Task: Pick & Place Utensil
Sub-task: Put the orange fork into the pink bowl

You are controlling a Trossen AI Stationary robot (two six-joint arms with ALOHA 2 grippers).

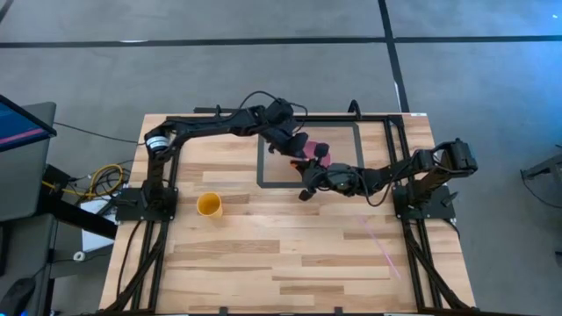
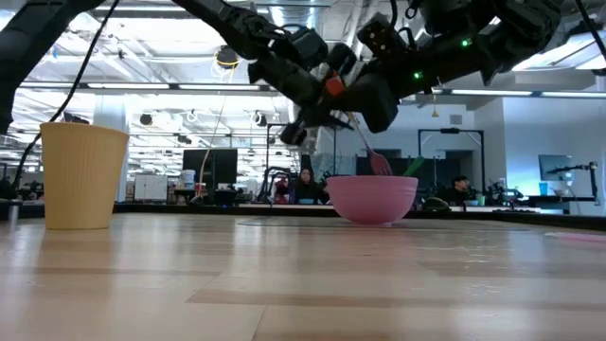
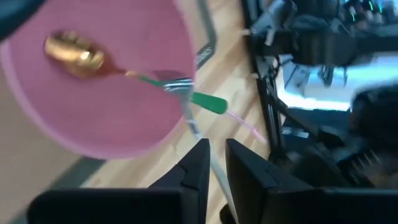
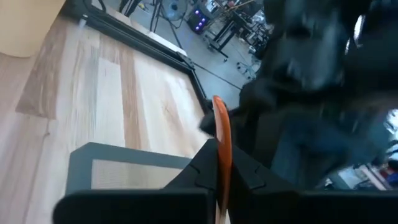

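Observation:
A pink bowl point(image 1: 321, 154) point(image 2: 371, 200) stands in the taped square at the table's far middle. In the left wrist view it holds a gold spoon point(image 3: 76, 55) and a green-handled utensil point(image 3: 205, 101), with the head of a silver fork point(image 3: 177, 85) above them. My left gripper point(image 3: 215, 163) point(image 1: 297, 146) hangs over the bowl's left rim, nearly shut and still closing. My right gripper point(image 4: 219, 163) point(image 1: 307, 183) is just near of the bowl, shut on an orange-handled utensil point(image 4: 221, 127) point(image 2: 333, 85). A yellow cup point(image 1: 209, 205) point(image 2: 83, 175) stands upright to the left. The silver fork's handle point(image 3: 210, 163) passes just beyond my left gripper's fingertips, coming from above and slanting down toward the bowl. The fork's head hangs above the bowl, over the green-handled utensil. My right gripper pinches the orange handle point(image 4: 222, 146) between its two fingers, and the handle sticks out forward past the fingertips, along them. The utensil is lifted clear of the table. Its working end is the fork's head over the bowl.
Black tape point(image 1: 261, 167) marks the square around the bowl. Dark frame rails point(image 1: 391, 132) run along the table's far and side edges. Both arms crowd the bowl. Bare wood point(image 1: 290, 254) fills the table's near half, and thin pink lines point(image 1: 379, 244) cross it at right.

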